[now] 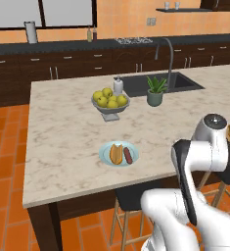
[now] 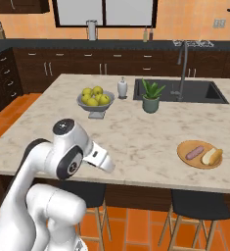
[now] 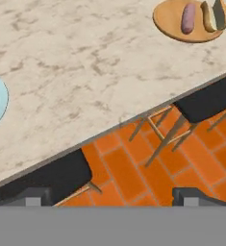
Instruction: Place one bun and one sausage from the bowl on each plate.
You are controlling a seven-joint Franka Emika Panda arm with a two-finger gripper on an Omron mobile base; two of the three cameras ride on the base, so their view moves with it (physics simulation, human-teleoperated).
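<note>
While the gripper (image 3: 112, 194) hangs over the counter's (image 1: 62, 137) near edge above two black stools (image 3: 206, 98), its finger tips stand wide apart and hold nothing. The pale blue plate (image 1: 106, 149) carries a bun (image 1: 116, 153) and a sausage (image 1: 128, 156). The tan-orange wooden plate (image 2: 185, 147) likewise bears a sausage (image 2: 195, 152) beside a bun (image 2: 212, 156). No writing is readable anywhere.
</note>
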